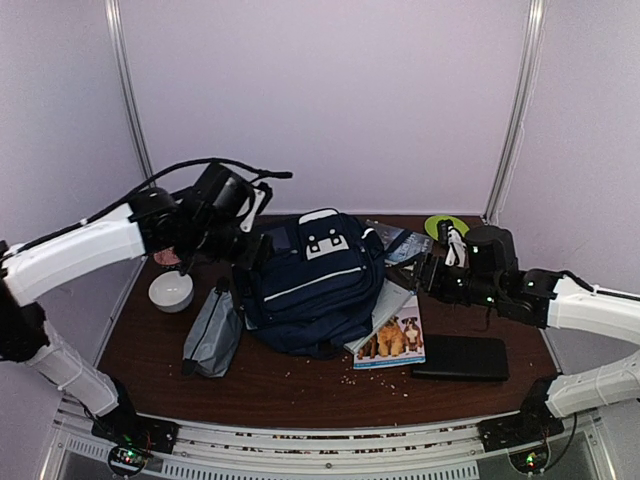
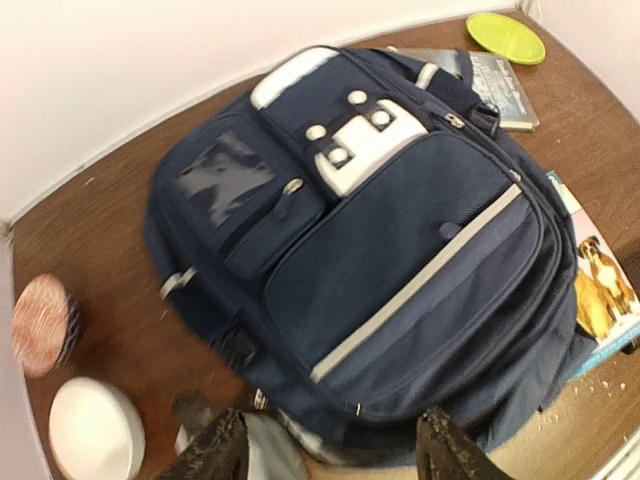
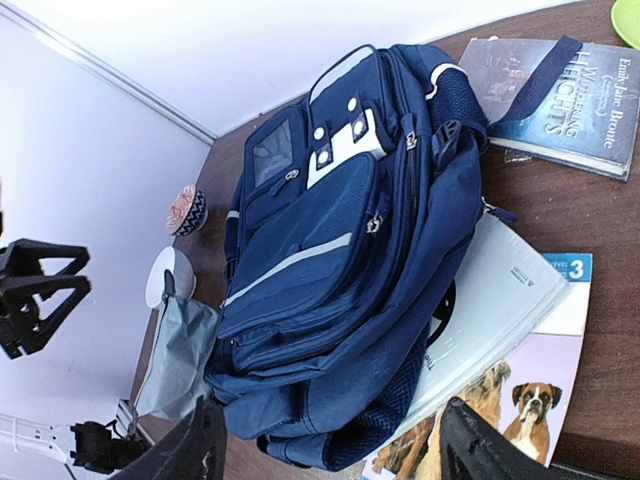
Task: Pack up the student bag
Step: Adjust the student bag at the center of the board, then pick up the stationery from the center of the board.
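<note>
A: Where is the student bag (image 1: 310,275)?

B: In the middle of the brown table (image 1: 300,390), flat on its back. The front pockets and the white buckle patch face up, and its top end points to 12 o'clock, toward the back wall. The front pocket zips look closed. I cannot tell about the main compartment.

A: And the left gripper (image 2: 330,455)?

B: It hangs over the bag's 10 o'clock corner, looking down on it. Its fingers are spread wide, with nothing between them and touching nothing.

A: The right gripper (image 3: 335,450)?

B: It is at the bag's 3 o'clock, aimed at the bag's side. It is partly open and empty, apart from the fabric.

A: What lies around the bag?

B: A grey pouch (image 1: 213,335) sits at 8 o'clock, right against the bag. A white bowl (image 1: 171,291) is at 9 o'clock, with a patterned cup (image 2: 45,325) just beyond it toward 10. At 4 o'clock a dog-cover book (image 1: 392,340) lies with a pale booklet (image 3: 490,300) over it, and the bag's edge rests on that booklet. Farther out at 4 o'clock a flat black case (image 1: 461,357) lies just beside the dog-cover book. At 2 o'clock there is a dark book (image 3: 570,110) with a bag strap (image 3: 540,75) across its cover. A green disc (image 1: 445,226) sits at 1 o'clock, by the back corner.

A: Anything else?

B: Crumbs are scattered along the 6 o'clock edge.
</note>
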